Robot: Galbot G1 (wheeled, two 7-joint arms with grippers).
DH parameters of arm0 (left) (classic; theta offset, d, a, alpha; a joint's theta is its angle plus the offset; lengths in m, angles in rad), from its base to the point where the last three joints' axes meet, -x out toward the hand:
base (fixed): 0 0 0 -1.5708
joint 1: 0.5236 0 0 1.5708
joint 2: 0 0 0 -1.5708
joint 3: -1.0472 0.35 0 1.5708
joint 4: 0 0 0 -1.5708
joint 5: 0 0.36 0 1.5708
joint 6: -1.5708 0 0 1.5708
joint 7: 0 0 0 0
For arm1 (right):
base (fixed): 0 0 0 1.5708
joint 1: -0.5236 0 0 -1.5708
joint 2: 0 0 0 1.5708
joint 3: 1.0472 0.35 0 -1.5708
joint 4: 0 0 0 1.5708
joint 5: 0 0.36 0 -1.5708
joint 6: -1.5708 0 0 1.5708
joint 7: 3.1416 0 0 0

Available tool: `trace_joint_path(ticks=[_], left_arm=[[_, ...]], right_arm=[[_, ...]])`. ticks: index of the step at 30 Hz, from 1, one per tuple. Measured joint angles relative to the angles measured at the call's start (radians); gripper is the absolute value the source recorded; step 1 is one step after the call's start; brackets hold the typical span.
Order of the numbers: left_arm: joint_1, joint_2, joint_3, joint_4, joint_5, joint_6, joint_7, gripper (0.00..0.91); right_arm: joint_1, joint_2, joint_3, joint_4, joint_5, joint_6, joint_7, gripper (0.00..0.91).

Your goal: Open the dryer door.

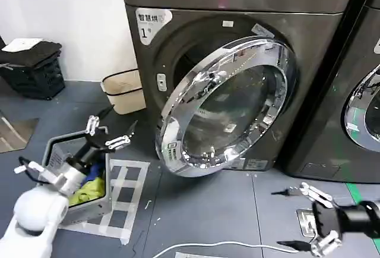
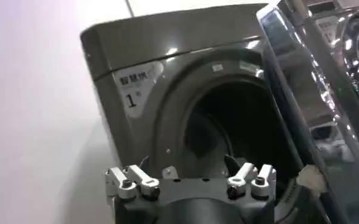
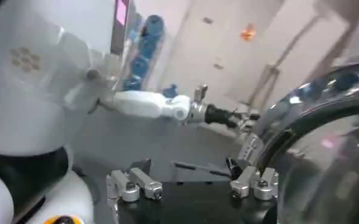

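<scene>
Head view: we see the dryer door point(image 1: 228, 108) swung partly out from the grey machine point(image 1: 178, 44) stickered "1", a round chrome ring around dark glass, mirror-shiny. Behind it, the dark drum opening point(image 2: 240, 131). Our left gripper point(image 1: 113, 132) hangs low left of the door, fingers spread wide, gripping nothing. Our right gripper point(image 1: 295, 219) sits near the floor at lower right, also wide apart, empty.

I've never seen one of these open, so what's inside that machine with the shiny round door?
Behind the part-open dryer door the left wrist view shows a dark opening with nothing recognisable in it. The door covers most of the opening from the head view, so its contents cannot be judged.
</scene>
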Motion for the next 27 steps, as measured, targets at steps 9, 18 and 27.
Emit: trace_joint_path(ticks=[9,18,27], left_arm=[[-0.095,0.061,0.078,0.087,-0.046,-0.038,0.039,0.907],[-0.177,0.085,0.192,0.114,-0.063,-0.116,0.096,0.907],[-0.254,0.079,0.306,0.133,-0.048,-0.153,0.111,0.907]], right_arm=[[-0.162,0.193,0.227,0.08,0.054,0.065,0.061,0.907],[-0.234,0.39,0.342,0.109,0.044,0.211,0.247,0.907],[-0.273,0.552,0.448,0.087,-0.065,0.325,0.533,0.907]])
